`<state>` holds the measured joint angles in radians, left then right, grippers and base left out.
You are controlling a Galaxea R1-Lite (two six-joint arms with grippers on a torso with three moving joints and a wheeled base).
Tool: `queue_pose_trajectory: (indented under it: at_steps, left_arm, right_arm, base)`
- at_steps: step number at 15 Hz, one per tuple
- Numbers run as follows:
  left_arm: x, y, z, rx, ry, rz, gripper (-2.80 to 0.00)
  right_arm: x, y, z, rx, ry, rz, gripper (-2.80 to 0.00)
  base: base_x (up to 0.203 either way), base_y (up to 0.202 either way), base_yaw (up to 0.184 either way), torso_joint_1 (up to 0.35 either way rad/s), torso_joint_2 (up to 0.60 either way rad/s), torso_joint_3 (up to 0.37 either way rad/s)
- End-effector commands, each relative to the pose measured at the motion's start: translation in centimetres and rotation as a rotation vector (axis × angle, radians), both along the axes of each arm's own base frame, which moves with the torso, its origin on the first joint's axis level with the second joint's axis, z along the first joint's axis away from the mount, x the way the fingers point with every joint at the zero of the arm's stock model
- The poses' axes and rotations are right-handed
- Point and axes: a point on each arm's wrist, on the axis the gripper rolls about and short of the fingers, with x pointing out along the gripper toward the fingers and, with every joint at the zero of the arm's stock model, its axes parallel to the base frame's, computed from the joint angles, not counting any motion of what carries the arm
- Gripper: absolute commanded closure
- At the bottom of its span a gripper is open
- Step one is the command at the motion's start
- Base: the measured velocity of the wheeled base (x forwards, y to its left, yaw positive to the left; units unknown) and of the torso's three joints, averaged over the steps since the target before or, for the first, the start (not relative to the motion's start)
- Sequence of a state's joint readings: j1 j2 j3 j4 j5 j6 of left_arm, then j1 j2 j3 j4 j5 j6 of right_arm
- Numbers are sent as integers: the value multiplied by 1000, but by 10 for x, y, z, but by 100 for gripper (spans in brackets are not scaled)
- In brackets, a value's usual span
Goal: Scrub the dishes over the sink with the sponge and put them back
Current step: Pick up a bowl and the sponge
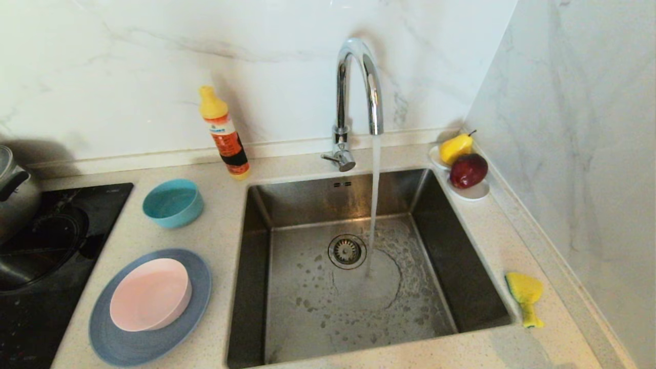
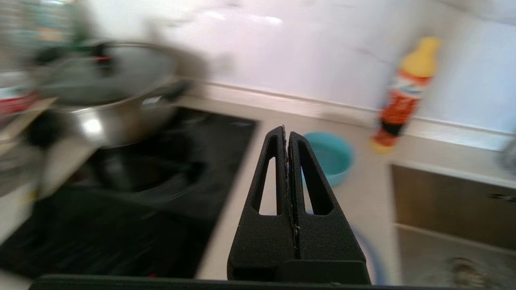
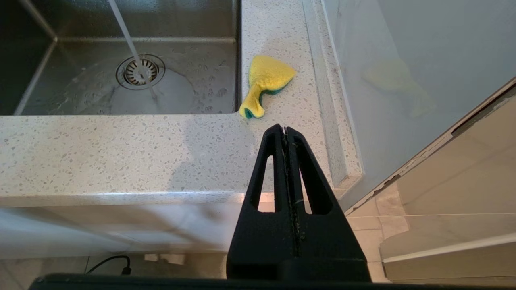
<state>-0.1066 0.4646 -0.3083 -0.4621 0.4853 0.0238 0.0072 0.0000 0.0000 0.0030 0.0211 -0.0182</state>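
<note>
Dishes and sponge wait untouched beside a running sink.

Teal bowl [image 1: 172, 203], pink bowl [image 1: 150, 293] on blue plate [image 1: 138, 341] sit left of the sink [image 1: 353, 287]; sponge [image 1: 525, 297] lies right on the bench [image 1: 220, 236]. Both tools, left tool [image 2: 287, 135] and right tool [image 3: 283, 133], are pressed together, empty; scrubbing seems not begun.

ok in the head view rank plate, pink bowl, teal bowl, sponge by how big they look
1. slate-blue plate
2. pink bowl
3. teal bowl, though it sits farther from the camera, so its true size against the pink one is unsure
4. sponge

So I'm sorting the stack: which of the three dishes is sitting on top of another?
The pale pink bowl; it rests on the slate-blue plate, while the teal bowl stands alone.
</note>
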Motion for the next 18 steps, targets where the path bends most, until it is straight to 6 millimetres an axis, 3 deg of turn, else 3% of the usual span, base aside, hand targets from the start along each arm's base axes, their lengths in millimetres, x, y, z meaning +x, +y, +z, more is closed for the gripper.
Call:
queue_pose_trajectory:
  at_steps: [1, 2, 4, 6, 10, 13, 18]
  left_arm:
    - [-47, 2, -38, 14, -80, 22, 0]
    - [-52, 1, -58, 36, -46, -15, 0]
    - [-43, -3, -107, 62, 86, -150, 0]
    - [-37, -9, -126, 60, 195, -390, 0]
    - [-37, -9, -132, 23, 264, -394, 0]
    - [-35, -9, -135, 150, 296, -372, 0]
    - [-35, -9, -136, 125, 295, -383, 0]
  right_arm:
    - [0, 0, 0, -1, -1, 1, 0]
    - [0, 0, 0, 0, -1, 1, 0]
    - [0, 0, 0, -2, -2, 1, 0]
    - [0, 0, 0, 0, -1, 1, 0]
    - [0, 0, 0, 0, -1, 1, 0]
    - [0, 0, 0, 0, -1, 1, 0]
    - [0, 0, 0, 0, 0, 1, 0]
  base:
    - [0, 0, 0, 0, 0, 0]
    - [0, 0, 0, 0, 0, 0]
    - [0, 0, 0, 0, 0, 0]
    - [0, 0, 0, 0, 0, 0]
    - [0, 0, 0, 0, 0, 0]
    - [0, 0, 0, 0, 0, 0]
    - [0, 0, 0, 0, 0, 0]
